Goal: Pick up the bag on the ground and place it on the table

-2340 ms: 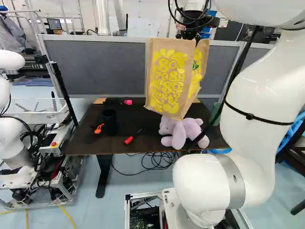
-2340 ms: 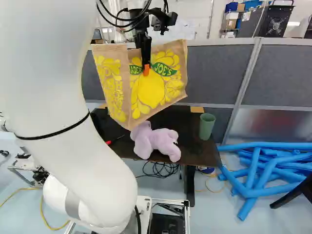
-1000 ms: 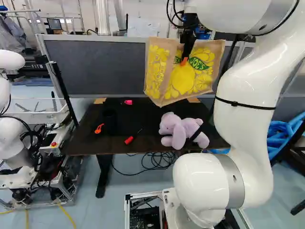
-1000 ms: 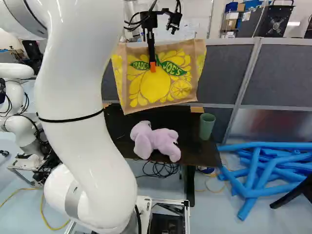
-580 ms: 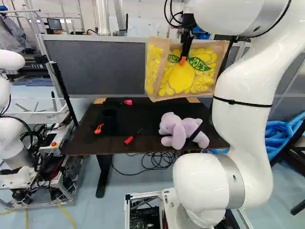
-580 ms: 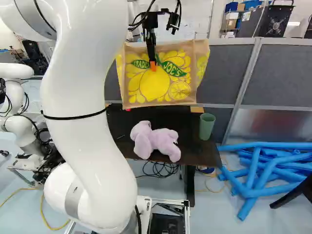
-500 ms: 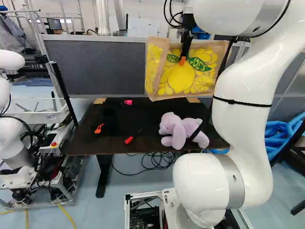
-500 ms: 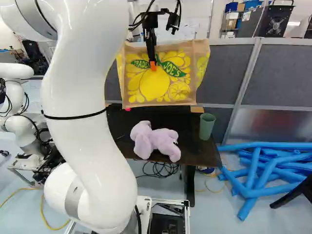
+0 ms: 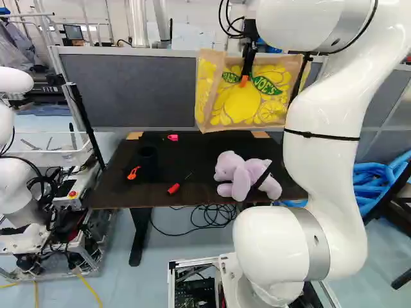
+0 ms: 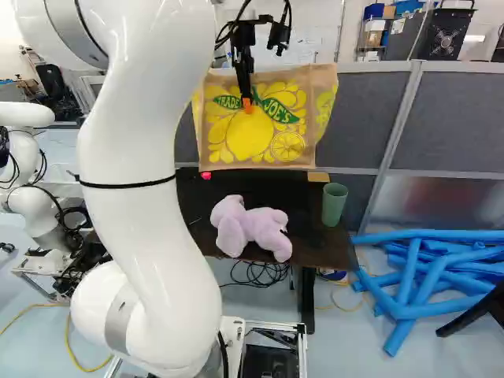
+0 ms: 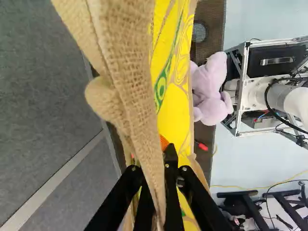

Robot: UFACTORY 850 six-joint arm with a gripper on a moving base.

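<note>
I have the lemon shopping bag [image 10: 264,134] up in the air, so the picking up part is done. My claw [image 11: 152,155] is pinched shut on its top edge, with one finger on each side of the cloth. The bag hangs by the back of the dark table [image 9: 141,194], and I think it is mostly over the top. I can't tell if its bottom touches. What's left is to set it down and let go. I guess I'm more than halfway. The purple stuffed animal [image 10: 256,228] and the green cup [image 10: 334,205] sit nearer the front, so I should put the bag down behind them.
</note>
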